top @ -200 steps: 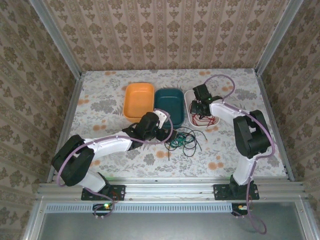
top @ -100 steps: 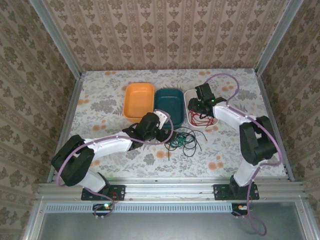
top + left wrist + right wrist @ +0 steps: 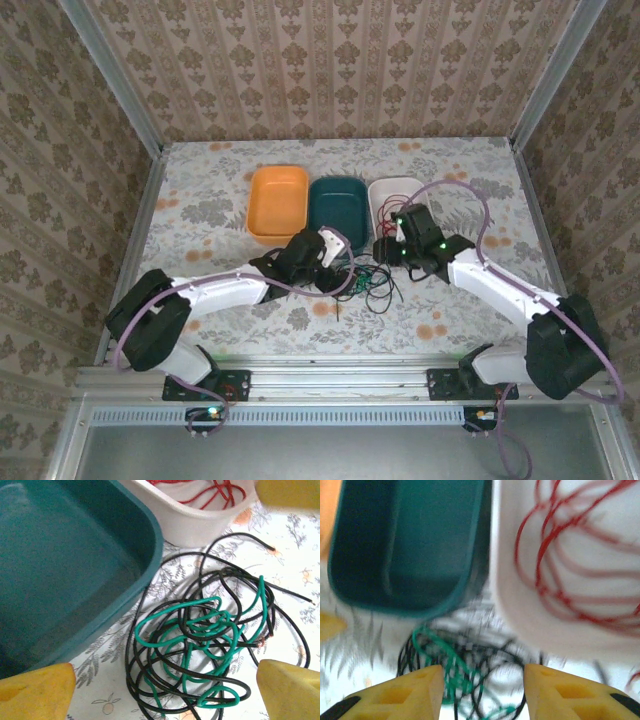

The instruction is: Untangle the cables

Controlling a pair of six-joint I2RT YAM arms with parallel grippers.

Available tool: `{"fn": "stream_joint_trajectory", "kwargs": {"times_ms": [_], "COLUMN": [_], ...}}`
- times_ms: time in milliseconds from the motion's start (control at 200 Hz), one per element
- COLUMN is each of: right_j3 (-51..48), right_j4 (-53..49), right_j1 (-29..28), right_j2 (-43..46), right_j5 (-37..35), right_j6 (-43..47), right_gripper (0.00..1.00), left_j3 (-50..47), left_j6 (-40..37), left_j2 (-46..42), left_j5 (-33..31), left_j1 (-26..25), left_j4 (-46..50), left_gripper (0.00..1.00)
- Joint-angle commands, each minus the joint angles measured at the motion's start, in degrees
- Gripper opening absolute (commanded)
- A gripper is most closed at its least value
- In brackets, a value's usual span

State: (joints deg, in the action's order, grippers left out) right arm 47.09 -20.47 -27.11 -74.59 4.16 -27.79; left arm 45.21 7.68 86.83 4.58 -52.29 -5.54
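Right arm swings off white bin (image 3: pixel 398 188), back toward near table (image 3: pixel 200 180) edge. Right gripper (image 3: pixel 384 250) now raised beside black-and-green cable tangle (image 3: pixel 370 282), jaws apart. Bin interior now uncovered. Left gripper (image 3: pixel 335 272) edges slightly closer to tangle.

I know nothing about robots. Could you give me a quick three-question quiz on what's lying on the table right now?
1. True or false: the red cable lies inside the white tray.
2. Which colour of cable is tangled with the black cables on the table? A orange, B green, C blue.
3. Fill in: the tray between the orange tray and the white tray is ____ in colour.
Key: 1 true; 2 B; 3 teal.
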Motion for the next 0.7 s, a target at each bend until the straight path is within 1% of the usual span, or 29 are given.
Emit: {"fn": "stream_joint_trajectory", "kwargs": {"times_ms": [0,100,255,385,485,550,695], "right_j3": [-2.6,-3.0,-2.6,-2.5,-2.1,-1.9,-1.6], "right_j4": [-4.5,-5.0,-4.8,-3.8,-3.5,-3.6,-4.9], "right_j1": [-1.4,-1.5,-1.5,-1.5,-1.5,-1.5,-1.5], "right_j2": [1.5,0.6,-2.8,-4.5,-4.7,-6.7,-8.0], "right_j5": [4.0,3.1,4.8,3.9,3.0,2.5,0.1], "right_j6": [1.2,1.8,2.2,1.9,1.6,1.3,0.8], "right_gripper": [0.43,0.38,0.34,0.33,0.33,0.35,0.39], "left_j3": [2.5,4.4,5.9,5.9,5.8,5.8,5.6], "left_j6": [-3.2,-4.7,-5.4,-4.8,-4.7,-4.8,-5.1], "left_j2": [2.6,5.0,7.7,8.8,9.6,10.3,12.1], "left_j5": [2.8,3.0,2.1,1.3,0.3,-0.7,-3.0], "left_j1": [-1.1,-2.5,-3.8,-3.9,-3.9,-3.9,-3.8], "left_j4": [2.0,3.4,3.4,2.2,1.3,1.1,1.0], "left_gripper": [0.90,0.80,0.78,0.77,0.75,0.74,0.68]}}
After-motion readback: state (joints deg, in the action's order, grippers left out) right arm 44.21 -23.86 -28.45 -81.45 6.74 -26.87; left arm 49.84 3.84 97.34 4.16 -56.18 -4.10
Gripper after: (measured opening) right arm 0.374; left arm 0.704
